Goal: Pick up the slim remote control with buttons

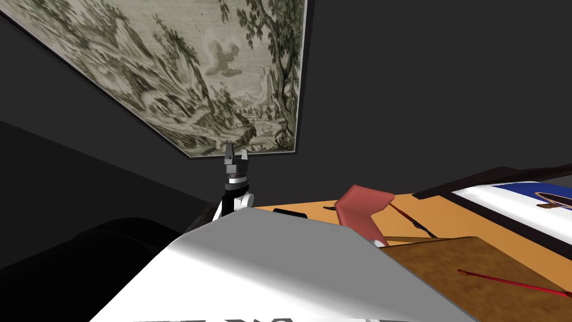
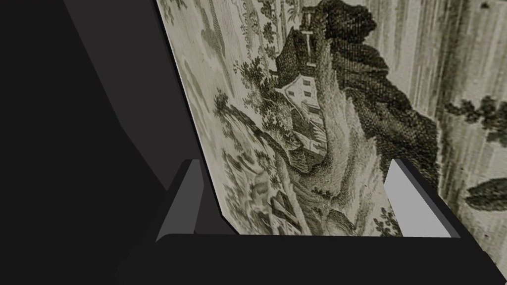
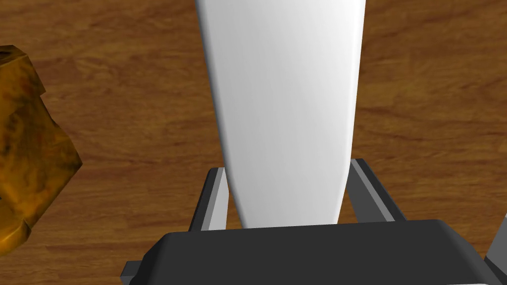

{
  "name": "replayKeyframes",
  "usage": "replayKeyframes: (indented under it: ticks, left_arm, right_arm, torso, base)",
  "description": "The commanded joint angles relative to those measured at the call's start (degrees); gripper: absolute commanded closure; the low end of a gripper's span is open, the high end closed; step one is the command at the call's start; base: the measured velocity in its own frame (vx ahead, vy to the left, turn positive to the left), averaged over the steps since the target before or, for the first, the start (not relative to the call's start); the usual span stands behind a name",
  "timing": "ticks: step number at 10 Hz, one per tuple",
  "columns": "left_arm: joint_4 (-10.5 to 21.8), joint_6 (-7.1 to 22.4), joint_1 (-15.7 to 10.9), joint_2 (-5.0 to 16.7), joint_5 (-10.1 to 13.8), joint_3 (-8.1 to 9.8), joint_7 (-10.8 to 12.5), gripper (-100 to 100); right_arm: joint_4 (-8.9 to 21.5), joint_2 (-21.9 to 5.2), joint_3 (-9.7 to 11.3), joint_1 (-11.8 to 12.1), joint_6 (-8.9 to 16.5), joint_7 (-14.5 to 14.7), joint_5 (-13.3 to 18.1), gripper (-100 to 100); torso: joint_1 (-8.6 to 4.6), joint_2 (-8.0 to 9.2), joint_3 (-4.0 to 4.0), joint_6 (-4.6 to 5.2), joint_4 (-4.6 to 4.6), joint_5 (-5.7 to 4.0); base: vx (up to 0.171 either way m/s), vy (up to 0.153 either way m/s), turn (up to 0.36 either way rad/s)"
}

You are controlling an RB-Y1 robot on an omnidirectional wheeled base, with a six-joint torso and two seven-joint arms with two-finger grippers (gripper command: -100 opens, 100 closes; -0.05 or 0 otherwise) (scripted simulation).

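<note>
- right gripper (image 3: 287, 166): points down at a brown wooden surface (image 3: 421, 99) with visible grain; its dark body lies along the near edge.
- remote control (image 3: 284, 99): a slim, plain white body, tapering to a rounded end at the gripper's body; it runs lengthwise between the two blades and on past their tips. no buttons can be made out on the face shown.
- right fingers (image 3: 369, 193): one on each long side of the remote control, closed in against its edges, so the remote control is clamped between them.
- whether the remote control rests on the wooden surface or hangs above it cannot be told.
- orange-brown lump (image 3: 25, 148): a mottled, faceted thing on the wooden surface, off to one side of the right gripper and well apart from the remote control.
- left gripper (image 1: 236, 152): raised and pointing upward, in front of the lower edge of a landscape picture (image 1: 184, 72) on a dark wall; in the left wrist view its two blades stand wide apart with nothing between them.
- orange tabletop (image 1: 447, 215), head view: bears a red folded thing (image 1: 363, 209), a small dark flat thing (image 1: 290, 213) and a thin red stick (image 1: 410, 219).
- darker brown board (image 1: 475, 263): lies nearer, with a second red stick (image 1: 514, 282) across it.
</note>
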Motion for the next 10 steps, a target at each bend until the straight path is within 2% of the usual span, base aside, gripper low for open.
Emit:
replayKeyframes:
  ticks: [1,3,4,5,8,9,10]
  left_arm:
    - [0.00,0.00,0.00,0.00,0.00,0.00,0.00,0]
    - [0.00,0.00,0.00,0.00,0.00,0.00,0.00,0]
    - [0.00,0.00,0.00,0.00,0.00,0.00,0.00,0]
    - [0.00,0.00,0.00,0.00,0.00,0.00,0.00,0]
    - [0.00,0.00,0.00,0.00,0.00,0.00,0.00,0]
    - [0.00,0.00,0.00,0.00,0.00,0.00,0.00,0]
    - [0.00,0.00,0.00,0.00,0.00,0.00,0.00,0]
  right_arm:
    - [0.00,0.00,0.00,0.00,0.00,0.00,0.00,100]
    - [-0.01,0.01,0.00,0.00,-0.02,-0.01,-0.01,100]
    - [-0.01,0.01,0.00,0.00,-0.03,-0.01,-0.01,0]
    - [-1.77,-1.90,-0.23,1.03,-0.20,-0.24,-0.40,100]
    - [-3.92,-5.10,-0.86,2.62,-1.19,-0.31,-1.06,100]
    - [-3.35,-4.49,-0.53,2.07,-0.98,-0.47,-0.94,100]
    - [-3.42,-4.64,-0.54,2.10,-1.03,-0.54,-0.98,0]
  torso:
    - [0.00,0.00,0.00,0.00,0.00,0.00]
    - [0.00,-0.02,-0.01,-0.01,-0.01,0.01]
    - [0.00,-0.02,-0.01,-0.01,-0.01,0.01]
    - [0.01,-0.02,-0.01,0.00,-0.01,0.01]
    - [0.04,-0.09,-0.07,0.01,-0.04,0.07]
    - [0.05,-0.10,-0.07,-0.01,-0.04,0.06]
    - [0.05,-0.07,-0.05,-0.01,-0.03,0.03]
  base:
    - [0.000,0.000,0.000]
    - [0.000,0.000,0.000]
    - [0.000,0.000,0.000]
    - [0.023,-0.002,-0.087]
    - [0.019,0.003,-0.064]
    - [0.000,0.000,0.000]
    - [0.000,0.000,0.000]
